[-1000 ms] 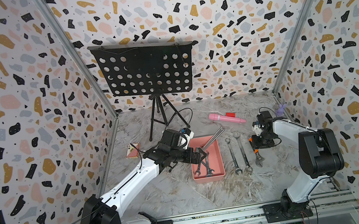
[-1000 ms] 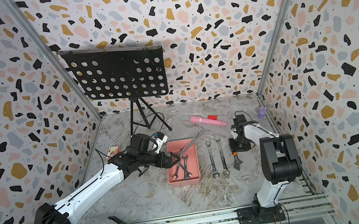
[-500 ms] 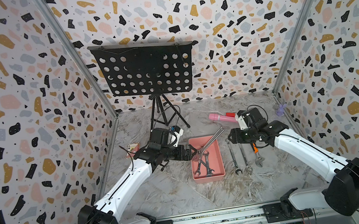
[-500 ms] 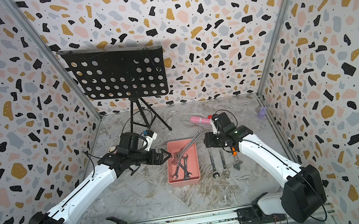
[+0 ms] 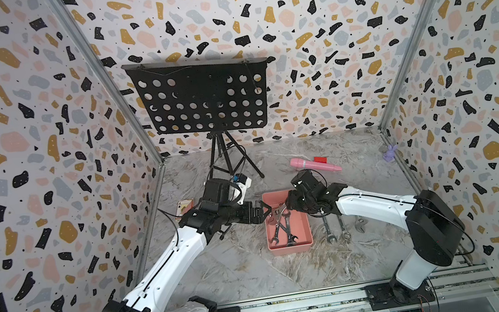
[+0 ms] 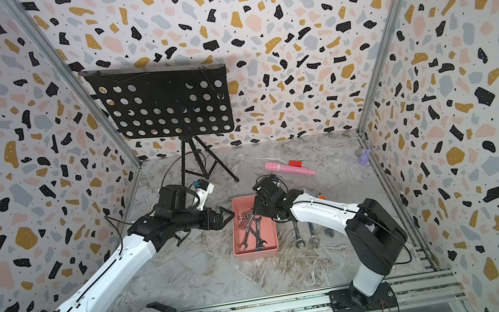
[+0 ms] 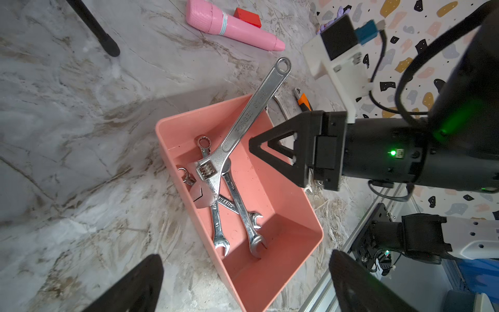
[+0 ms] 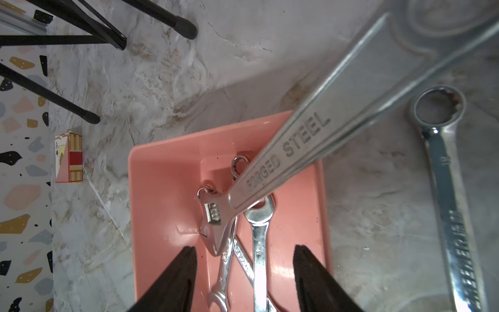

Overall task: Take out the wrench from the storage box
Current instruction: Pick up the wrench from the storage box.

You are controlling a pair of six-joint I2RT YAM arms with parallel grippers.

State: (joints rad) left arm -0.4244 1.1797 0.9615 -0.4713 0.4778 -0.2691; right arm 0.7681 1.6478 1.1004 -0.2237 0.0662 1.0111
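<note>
The salmon-pink storage box (image 5: 291,248) (image 6: 257,253) lies mid-table with several wrenches in it. A big adjustable wrench (image 7: 244,118) (image 8: 310,129) leans with its handle over the box's far rim. Its head rests on three crossed combination wrenches (image 7: 219,216) (image 5: 281,229). My left gripper (image 5: 266,213) (image 6: 229,215) hangs wide open at the box's left rim, and its fingertips (image 7: 147,272) are well above it. My right gripper (image 5: 289,206) (image 8: 244,256) is open above the box's far end, and its fingertips (image 8: 186,259) flank the wrenches below without touching them.
Two wrenches (image 5: 329,229) and an orange-handled tool (image 5: 360,222) lie on the table right of the box. A black music stand (image 5: 203,100) stands at the back. A pink cylinder (image 5: 313,164), red block (image 5: 320,159), card box (image 5: 183,207) and purple figurine (image 5: 390,152) sit around.
My right arm has swung in from the right side of the table to the box's far end, with its jaws wider apart. My left gripper drew back slightly to the box's left rim.
</note>
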